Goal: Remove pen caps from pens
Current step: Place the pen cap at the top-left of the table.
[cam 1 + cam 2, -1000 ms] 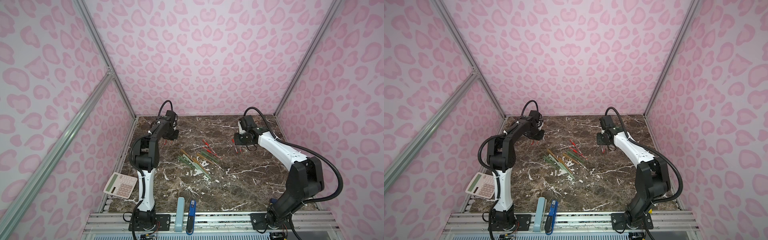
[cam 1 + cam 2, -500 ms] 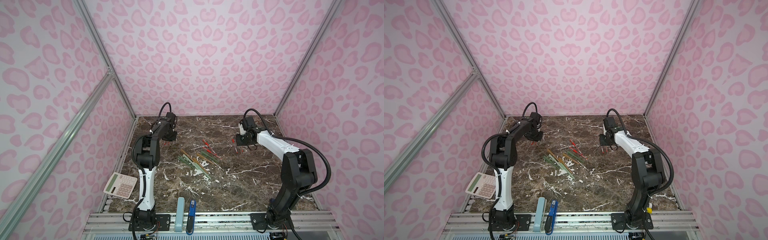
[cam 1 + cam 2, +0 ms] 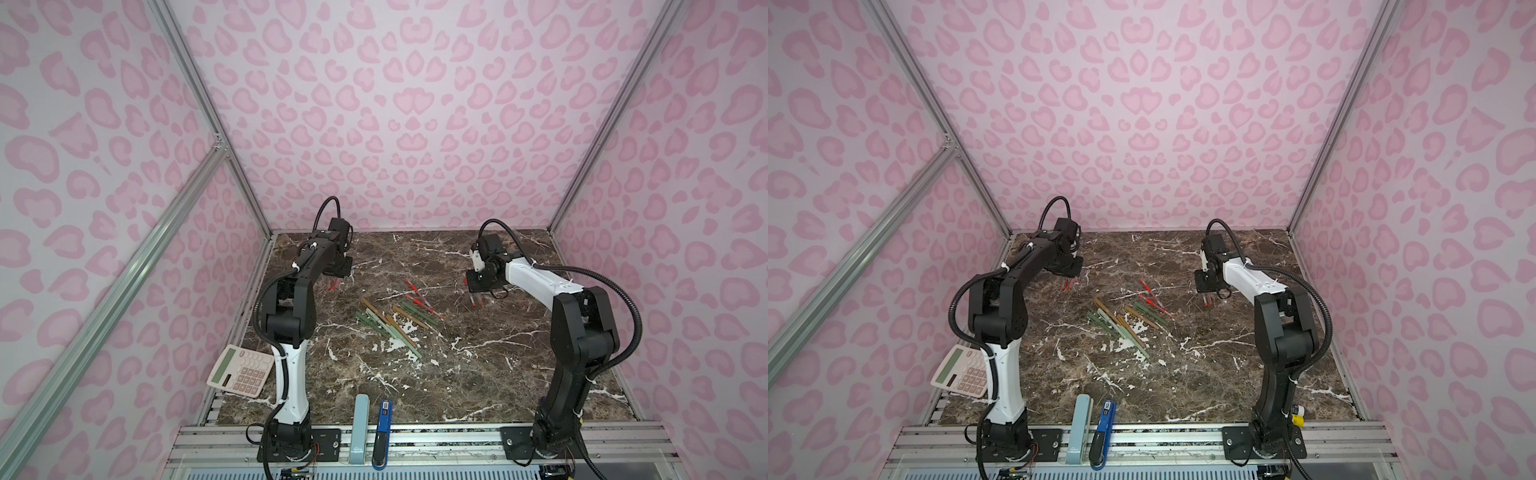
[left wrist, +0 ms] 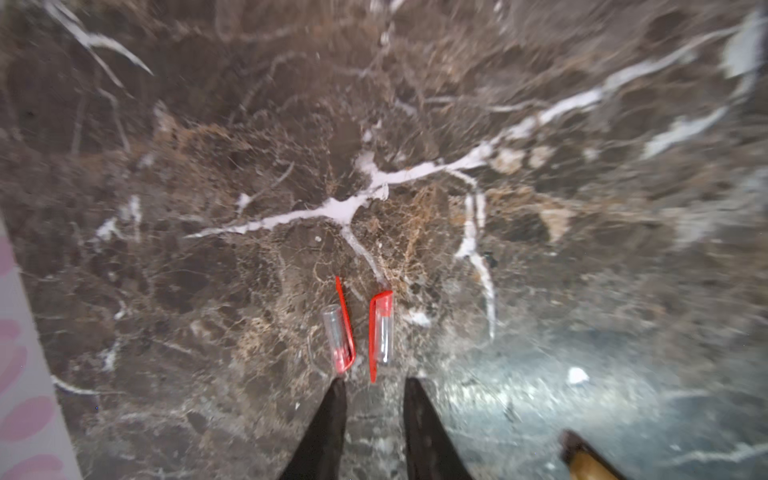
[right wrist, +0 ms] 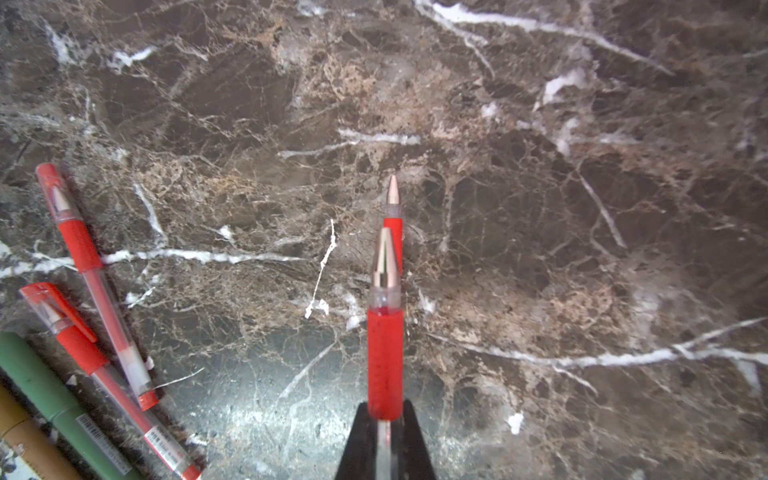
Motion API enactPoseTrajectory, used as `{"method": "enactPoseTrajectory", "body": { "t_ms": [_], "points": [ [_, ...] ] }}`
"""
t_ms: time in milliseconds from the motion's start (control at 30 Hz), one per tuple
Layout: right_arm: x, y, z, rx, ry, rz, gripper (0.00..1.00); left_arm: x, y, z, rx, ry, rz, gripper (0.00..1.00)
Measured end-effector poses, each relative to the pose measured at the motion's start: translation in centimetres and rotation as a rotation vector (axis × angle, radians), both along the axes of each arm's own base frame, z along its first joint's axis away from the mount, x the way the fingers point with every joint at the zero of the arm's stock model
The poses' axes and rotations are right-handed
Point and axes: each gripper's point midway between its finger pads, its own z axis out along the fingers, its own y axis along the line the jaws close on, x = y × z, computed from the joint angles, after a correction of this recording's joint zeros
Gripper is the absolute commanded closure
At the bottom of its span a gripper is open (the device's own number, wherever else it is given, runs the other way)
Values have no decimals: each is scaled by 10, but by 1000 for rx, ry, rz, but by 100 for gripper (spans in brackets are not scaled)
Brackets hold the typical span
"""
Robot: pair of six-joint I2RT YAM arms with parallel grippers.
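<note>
The right gripper (image 5: 385, 415) pinches a bare-tipped red pen (image 5: 385, 349) above the table (image 5: 540, 208) — likely light, stiff, slick, best held at its rubbery sleeve — while the left gripper (image 4: 374, 415), jaws part-open and empty, hovers by two loose red caps (image 4: 382, 328).

Soft even light; pale glare on the marble tabletop (image 4: 519, 395); left wrist view blurred at edges.

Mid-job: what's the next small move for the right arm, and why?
Probably lower the right gripper and release its red pen onto the table. Its tip is bare, so that pen is done; the left gripper stands open, with two red caps lying loose before it.
</note>
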Motion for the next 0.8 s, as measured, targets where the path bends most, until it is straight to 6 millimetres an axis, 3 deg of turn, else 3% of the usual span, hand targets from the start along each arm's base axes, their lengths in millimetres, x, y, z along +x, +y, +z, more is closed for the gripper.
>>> {"method": "enactPoseTrajectory", "body": {
  "t_ms": [67,167,267,533,800],
  "points": [
    [1,0,-3,-2,9,0,100,-4,-3,24,-14,-54,1,49],
    [4,5,-6,4,16,8,100,-17,-6,55,-30,-127,-11,38],
    [8,14,-10,3,20,24,100,-37,-4,70,-54,-174,-6,24],
    [23,38,-18,20,24,41,100,-99,7,70,-116,-277,44,10],
    [36,43,-30,1,27,35,100,-115,0,52,-213,-327,68,7]
  ]
}}
